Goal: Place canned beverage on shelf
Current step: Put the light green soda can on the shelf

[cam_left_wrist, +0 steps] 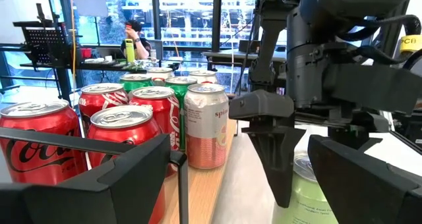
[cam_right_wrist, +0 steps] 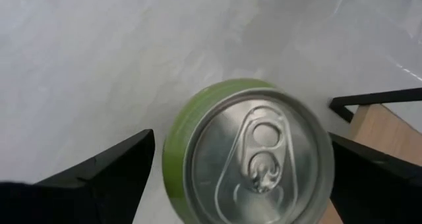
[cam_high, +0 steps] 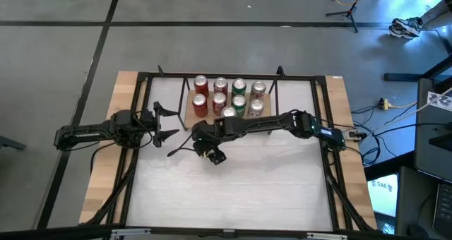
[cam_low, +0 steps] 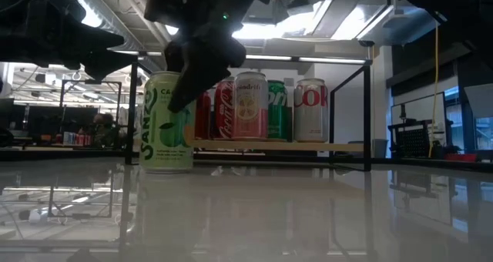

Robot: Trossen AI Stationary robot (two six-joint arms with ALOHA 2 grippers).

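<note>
**Green can stands on the table under the right hand, just in front of the shelf**

Green can (cam_right_wrist: 247,155) fills the right wrist view, seen from straight above, silver lid and pull tab facing up. It stands upright on the white table (cam_high: 233,190), just in front of the shelf, not on it.

Going from largest to smallest: the table has a white top with wooden strips along its sides and a black frame around it. Two dark arms reach in over it. The right arm stretches across from the right side, and the right hand (cam_high: 212,154) hangs directly over the green can with its fingers spread wide, one on each side of the can. Whether the fingers touch the can cannot be told; the can's base rests on the table. The left arm waits at the left side of the table, and the left hand (cam_high: 166,123) points toward the shelf, fingers apart and holding nothing.

Next comes the shelf (cam_high: 192,116), a low light-wood board in a thin black wire frame at the back of the table. On it stand nine cans (cam_high: 229,97), red, pale pink, green and silver, all upright and close together.
</note>
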